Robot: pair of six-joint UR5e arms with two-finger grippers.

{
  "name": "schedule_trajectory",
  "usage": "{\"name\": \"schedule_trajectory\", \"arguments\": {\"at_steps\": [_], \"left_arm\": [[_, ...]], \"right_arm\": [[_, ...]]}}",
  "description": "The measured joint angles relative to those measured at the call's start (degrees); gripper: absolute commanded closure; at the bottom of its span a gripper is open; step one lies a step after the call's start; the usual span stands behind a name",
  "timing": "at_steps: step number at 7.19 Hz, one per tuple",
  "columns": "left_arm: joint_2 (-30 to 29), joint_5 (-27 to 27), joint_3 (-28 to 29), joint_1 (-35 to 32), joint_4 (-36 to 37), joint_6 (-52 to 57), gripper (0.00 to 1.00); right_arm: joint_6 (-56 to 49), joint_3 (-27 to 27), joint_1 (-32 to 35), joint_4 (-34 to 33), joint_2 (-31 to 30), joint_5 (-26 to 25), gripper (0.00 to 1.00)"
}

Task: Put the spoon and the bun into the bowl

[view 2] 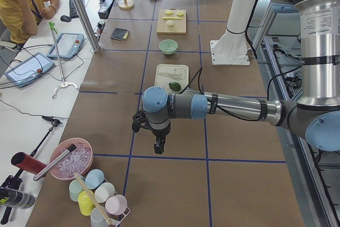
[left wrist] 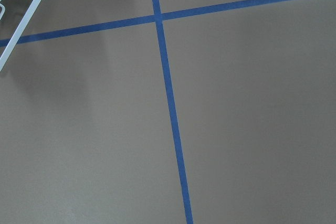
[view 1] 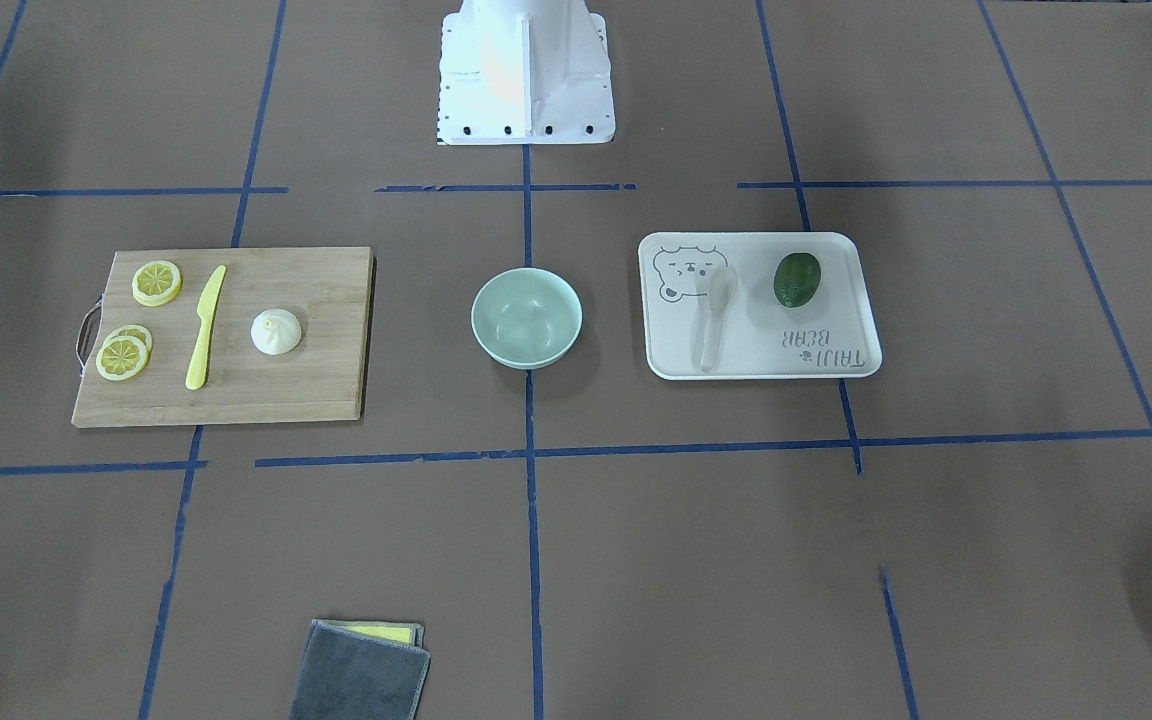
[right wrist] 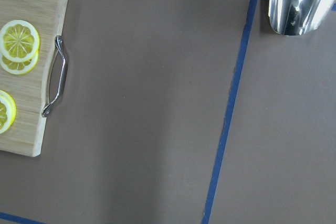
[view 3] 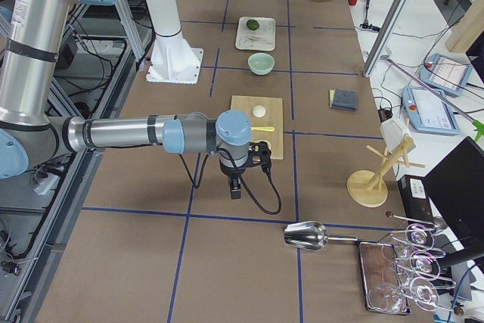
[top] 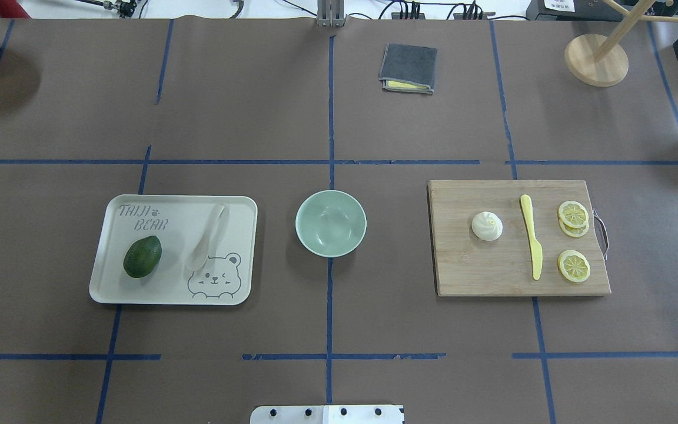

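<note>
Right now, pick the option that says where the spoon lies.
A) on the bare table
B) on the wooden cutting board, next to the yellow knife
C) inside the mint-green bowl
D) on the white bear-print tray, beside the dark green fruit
D: the spoon lies flat on the tray, apart from the green fruit that shares it, and the bowl holds nothing.

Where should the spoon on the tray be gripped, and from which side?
The spoon by its straight handle, from straight above, closing across the narrow width. It lies flat on the tray; the avocado sits apart, leaving room.
</note>
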Motion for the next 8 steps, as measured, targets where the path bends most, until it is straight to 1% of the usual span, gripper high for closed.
{"name": "schedule_trajectory", "arguments": {"at_steps": [5, 6, 7, 8], "left_arm": [[-0.1, -0.1, -1.8, 0.1, -1.1, 0.3, 0.0], [0.0, -1.4, -2.1, 0.1, -1.5, 0.4, 0.0], [-0.1, -4.7, -2.2, 0.5, -3.2, 0.1, 0.0], [-0.1, -8.6, -2.1, 1.6, -7.4, -0.7, 0.0]], "right_arm": [[0.4, 0.5, 0.0, 0.6, -0.3, 0.6, 0.0], [0.4, 0.7, 0.0, 0.7, -0.4, 0.7, 0.0], [0.3, 1.0, 0.0, 0.7, -0.4, 0.9, 0.0], [0.1, 1.4, 0.0, 0.7, -0.4, 0.9, 0.0]]}}
